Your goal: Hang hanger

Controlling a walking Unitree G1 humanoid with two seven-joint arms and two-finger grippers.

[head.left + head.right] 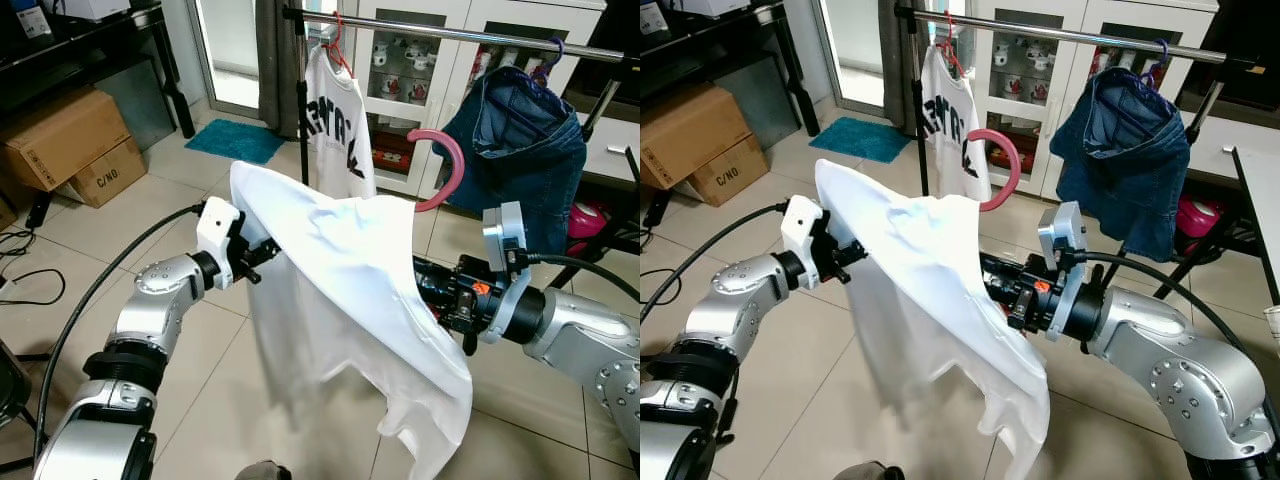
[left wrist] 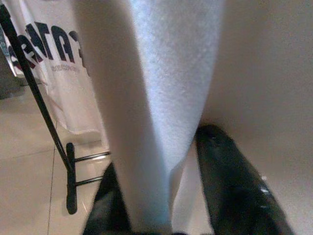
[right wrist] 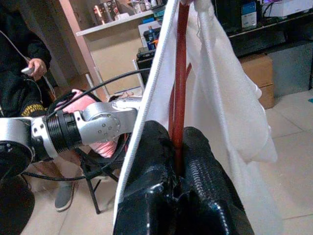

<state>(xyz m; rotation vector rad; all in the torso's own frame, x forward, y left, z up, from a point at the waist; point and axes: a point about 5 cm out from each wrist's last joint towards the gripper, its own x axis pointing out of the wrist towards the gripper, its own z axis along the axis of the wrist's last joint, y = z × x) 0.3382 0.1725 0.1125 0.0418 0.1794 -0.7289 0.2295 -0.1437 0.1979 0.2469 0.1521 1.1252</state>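
While both silver arms reached in from the lower corners of the head view, a white T-shirt (image 1: 340, 290) hung between them at the centre of the frame, draped over a red hanger (image 3: 180, 73) whose pink hook (image 1: 445, 165) curved up above the cloth's upper right edge. At centre left, the left gripper (image 1: 262, 258) had its black fingers (image 2: 234, 186) open around a fold of the shirt's shoulder. At centre right, the right gripper (image 1: 1002, 290) was half covered by fabric; its wrist view showed the two fingers pressed together on the hanger's red bar. Across the top of the frame ran a metal clothes rail (image 1: 450, 35), well above the hook and not touching it. On the rail hung a printed white shirt (image 1: 335, 125) at upper centre and a blue denim garment (image 1: 525, 150) at upper right. Cardboard boxes (image 1: 70, 145) sat at upper left on the tiled floor (image 1: 200, 190). A seated person (image 3: 22, 68) appeared at the left of the right wrist view
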